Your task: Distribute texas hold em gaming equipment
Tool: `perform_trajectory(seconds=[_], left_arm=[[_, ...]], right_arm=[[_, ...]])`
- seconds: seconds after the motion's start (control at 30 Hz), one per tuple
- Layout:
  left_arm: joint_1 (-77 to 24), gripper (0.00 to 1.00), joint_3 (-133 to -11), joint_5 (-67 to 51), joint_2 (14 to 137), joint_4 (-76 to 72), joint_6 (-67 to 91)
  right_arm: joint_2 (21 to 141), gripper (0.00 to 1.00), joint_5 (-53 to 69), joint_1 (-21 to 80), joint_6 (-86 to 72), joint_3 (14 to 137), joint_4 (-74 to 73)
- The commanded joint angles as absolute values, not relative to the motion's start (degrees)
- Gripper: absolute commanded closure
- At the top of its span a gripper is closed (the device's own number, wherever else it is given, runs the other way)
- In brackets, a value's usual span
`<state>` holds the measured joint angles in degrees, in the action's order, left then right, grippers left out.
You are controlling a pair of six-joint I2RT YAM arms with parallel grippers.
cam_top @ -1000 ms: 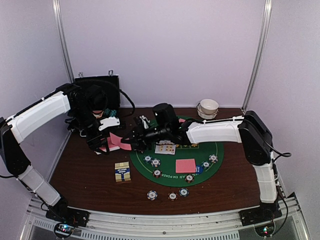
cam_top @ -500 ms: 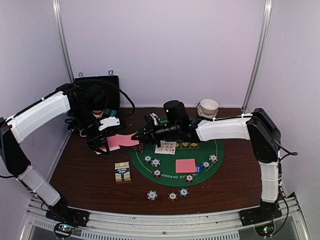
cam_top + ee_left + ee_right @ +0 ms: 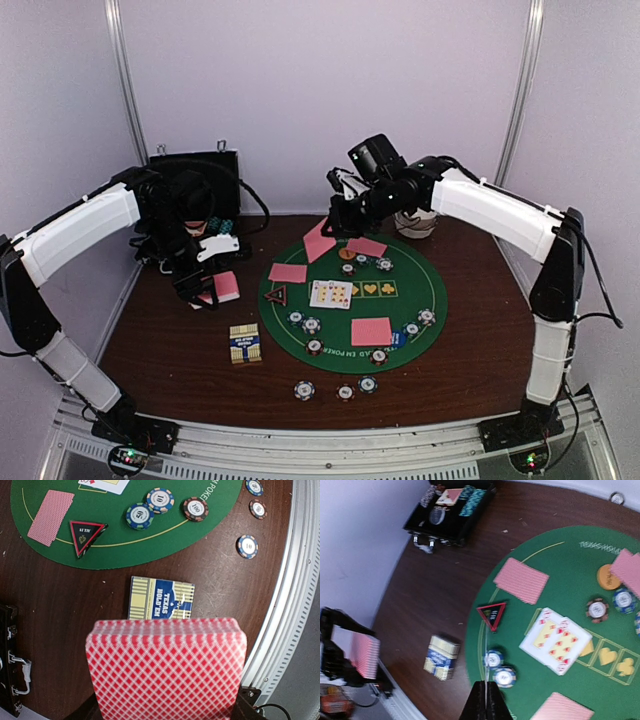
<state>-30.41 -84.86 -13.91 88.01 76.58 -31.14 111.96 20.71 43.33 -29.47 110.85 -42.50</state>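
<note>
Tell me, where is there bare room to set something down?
Bare wood right of the green mat, and front-left beyond the card box. The mat is crowded with cards and chips; three chips line the near edge.

Soft, even light fills my booth, shadows faint. My right wrist view is blurred throughout; the card deck [image 3: 165,672] close to my left lens looks slightly soft.

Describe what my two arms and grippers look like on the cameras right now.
Both arms have long white-covered links joined by rounded black joints: left arm, right arm. The left gripper and right gripper are black with some white parts. In the wrist view the right gripper's fingers look slim and black. A thin black cable loops beside the left arm.
</note>
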Motion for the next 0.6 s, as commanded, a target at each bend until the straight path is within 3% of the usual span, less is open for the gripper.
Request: perform_trajectory(seconds=[0.0,0.1,0.27,0.57], left_arm=[[-30.15,1.00,-84.48,-14.16,86.41,76.13,-31.43],[-30.15,1.00,-84.46,-14.05,86.56,76.37,-31.55],[-30.15,1.00,-84.73,-14.69,86.27,76.39,-31.46],[-30.15,1.00,-84.88,-14.83,86.27,76.43,-31.46]], right_arm=[[116.79,1.00,-13.62,46.91,-8.31,115.45,-62.85],[119.85,1.00,-30.95,50.60,-0.11,115.79,-62.35],[123.38,1.00,-52.87,55.48,19.12,103.22,-42.96],[129.98,1.00,-51.50,57.12,23.26,101.17,-34.03]])
